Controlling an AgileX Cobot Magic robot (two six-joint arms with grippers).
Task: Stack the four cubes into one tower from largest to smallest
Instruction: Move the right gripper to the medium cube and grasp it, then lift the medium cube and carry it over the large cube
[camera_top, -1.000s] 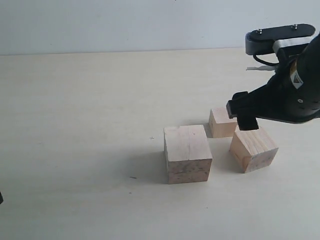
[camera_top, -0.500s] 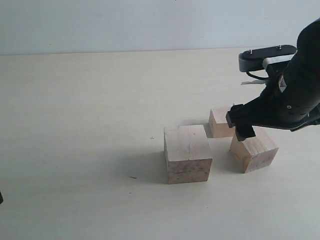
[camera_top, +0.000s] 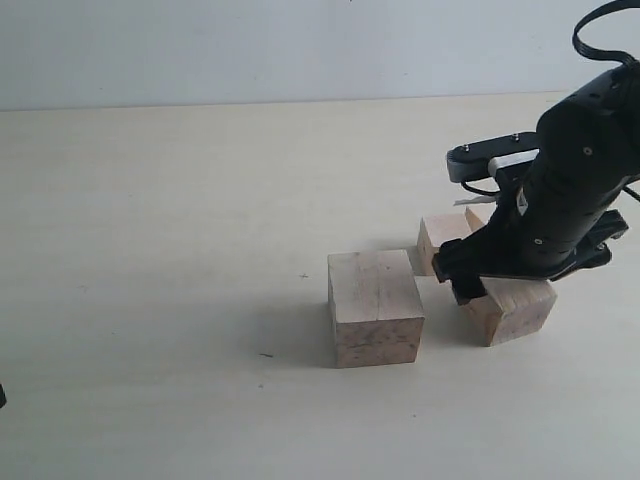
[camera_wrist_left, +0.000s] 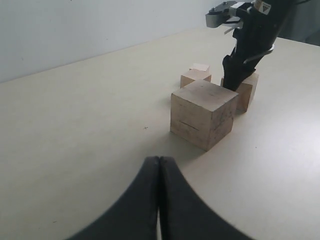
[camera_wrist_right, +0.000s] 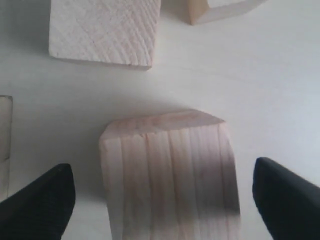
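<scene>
The largest cube (camera_top: 375, 307) stands in the middle of the table. To its right lies the second cube (camera_top: 512, 308), turned at an angle. My right gripper (camera_top: 500, 285) has come down over it, open, one finger on each side and not touching (camera_wrist_right: 165, 200). The third cube (camera_top: 438, 240) sits just behind, with the smallest cube (camera_top: 478, 214) peeking out behind the arm. The left wrist view shows all of them: largest (camera_wrist_left: 202, 112), second (camera_wrist_left: 247, 91), third (camera_wrist_left: 194, 78), smallest (camera_wrist_left: 201, 67). My left gripper (camera_wrist_left: 159, 162) is shut and empty, well short of the largest cube.
In the right wrist view the third cube (camera_wrist_right: 102, 30) and the smallest cube (camera_wrist_right: 220, 10) lie close beyond the straddled one, and the largest cube's edge (camera_wrist_right: 4, 145) is beside one finger. A pale wall (camera_top: 300, 45) bounds the table's far edge.
My right gripper has dropped and shifted left, from hovering above the second cube to straddling it. Its jaws stayed open. No cube has moved.
</scene>
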